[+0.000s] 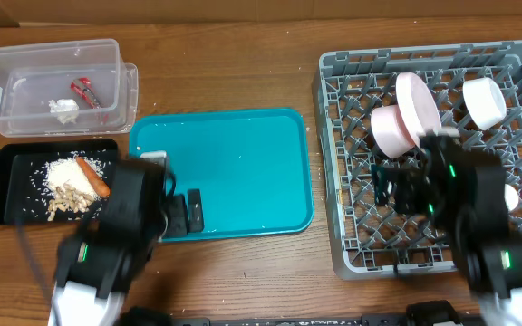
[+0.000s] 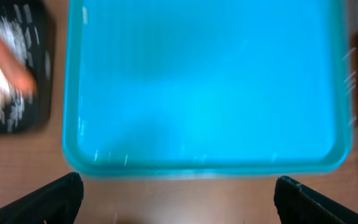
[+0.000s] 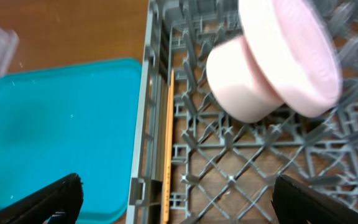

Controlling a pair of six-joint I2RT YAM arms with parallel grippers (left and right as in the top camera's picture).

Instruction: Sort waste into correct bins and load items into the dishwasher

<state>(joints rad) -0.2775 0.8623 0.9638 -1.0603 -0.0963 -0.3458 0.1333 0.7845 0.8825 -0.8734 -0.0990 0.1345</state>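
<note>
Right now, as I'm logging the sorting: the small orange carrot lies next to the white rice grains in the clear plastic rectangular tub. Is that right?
No. The small orange carrot lies next to the white rice grains in the shallow black rectangular tray, not the clear plastic rectangular tub; the overhead view shows it.

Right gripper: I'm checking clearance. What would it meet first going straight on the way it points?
Probably the lattice floor of the grey dish rack, beside the wooden chopstick; the pink bowl lies off that line. Depth is unclear.
</note>
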